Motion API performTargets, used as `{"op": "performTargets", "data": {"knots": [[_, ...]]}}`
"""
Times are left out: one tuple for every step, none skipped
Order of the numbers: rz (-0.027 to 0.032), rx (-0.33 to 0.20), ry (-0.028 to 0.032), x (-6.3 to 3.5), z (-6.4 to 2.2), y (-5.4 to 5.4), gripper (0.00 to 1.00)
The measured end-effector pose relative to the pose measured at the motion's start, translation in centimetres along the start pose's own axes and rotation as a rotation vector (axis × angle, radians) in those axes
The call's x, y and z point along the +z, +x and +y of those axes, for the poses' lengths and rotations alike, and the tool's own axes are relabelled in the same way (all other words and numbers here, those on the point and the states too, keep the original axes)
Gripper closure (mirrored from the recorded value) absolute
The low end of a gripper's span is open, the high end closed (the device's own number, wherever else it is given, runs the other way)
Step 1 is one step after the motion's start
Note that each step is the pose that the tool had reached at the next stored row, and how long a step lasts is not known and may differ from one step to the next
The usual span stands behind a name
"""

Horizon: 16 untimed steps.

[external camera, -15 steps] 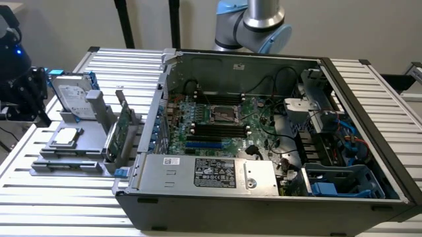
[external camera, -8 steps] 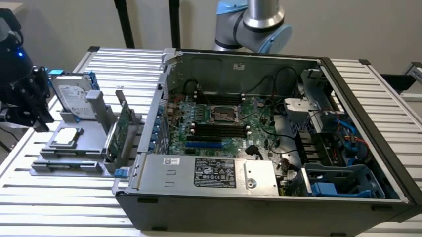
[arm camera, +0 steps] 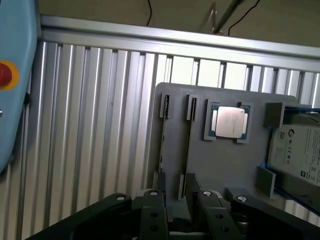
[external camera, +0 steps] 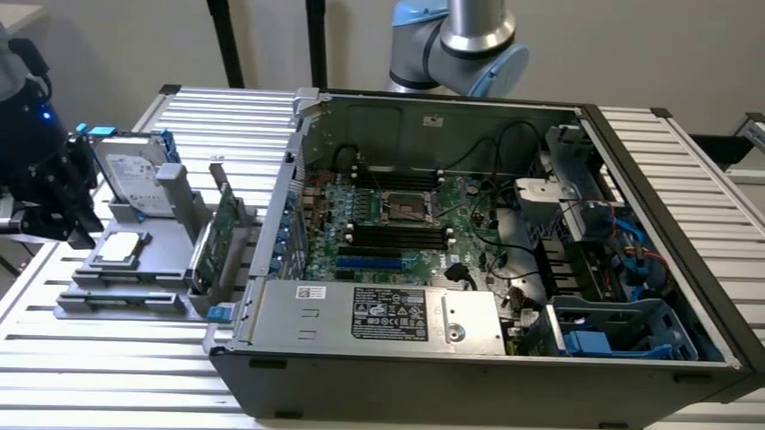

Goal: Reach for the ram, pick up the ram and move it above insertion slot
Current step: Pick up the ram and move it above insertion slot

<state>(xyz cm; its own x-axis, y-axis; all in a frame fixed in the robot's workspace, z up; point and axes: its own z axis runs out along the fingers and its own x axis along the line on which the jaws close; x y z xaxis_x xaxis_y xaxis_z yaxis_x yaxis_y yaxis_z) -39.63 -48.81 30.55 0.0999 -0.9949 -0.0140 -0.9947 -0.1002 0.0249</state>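
On my wrist camera the gripper [arm camera: 179, 196] has its two dark fingers [arm camera: 152, 212] spread apart, with nothing clamped between them. The ram [arm camera: 188, 145] stands edge-on in a slot of the grey holder plate [arm camera: 220, 165], a thin dark strip running straight out ahead of the gap between the fingers. Its near end only appears between the fingertips in the picture; they are well above it, and neither one touches it. Off to one side of the fingers a CPU [arm camera: 228, 122] lies flat in its recess, with a hard drive [arm camera: 300, 150] further out that same way.
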Motion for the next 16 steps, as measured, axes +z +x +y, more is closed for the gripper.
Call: {"op": "performTargets", "data": {"knots": [[-0.0001, 0.0, 0.0003, 0.21, 0.0, 0.0, 0.69], [0.0, 0.0, 0.0001, 0.38, 0.01, 0.0, 0.69], [-0.0001, 0.0, 0.0001, 0.55, 0.01, 0.0, 0.69], [-0.0001, 0.0, 0.0001, 0.74, 0.01, 0.1, 0.69], [0.0, 0.0, 0.0001, 0.93, 0.01, 0.1, 0.69], [-0.0001, 0.0, 0.0002, 1.1, 0.01, 0.1, 0.69], [0.0, 0.0, -0.0001, 1.29, 0.01, 0.2, 0.69], [-0.0001, 0.0, 0.0, 1.47, 0.02, 0.3, 0.69], [0.0, 0.0, 0.0, 1.64, 0.03, 0.4, 0.69], [-0.0001, 0.0, 0.0002, 1.83, 0.03, 0.5, 0.69], [-0.0001, 0.0, 0.0002, 2.01, 0.04, 0.7, 0.69], [0.0001, 0.0, -0.0001, 2.17, 0.06, 0.8, 0.69], [-0.0001, 0.0, 0.0002, 2.38, 0.06, 1.0, 0.69], [0.0, 0.001, 0.0, 2.55, 0.08, 1.2, 0.69], [-0.0001, 0.001, 0.0001, 2.73, 0.09, 1.4, 0.69], [-0.0002, 0.001, 0.0002, 2.92, 0.1, 1.5, 0.69]]}}
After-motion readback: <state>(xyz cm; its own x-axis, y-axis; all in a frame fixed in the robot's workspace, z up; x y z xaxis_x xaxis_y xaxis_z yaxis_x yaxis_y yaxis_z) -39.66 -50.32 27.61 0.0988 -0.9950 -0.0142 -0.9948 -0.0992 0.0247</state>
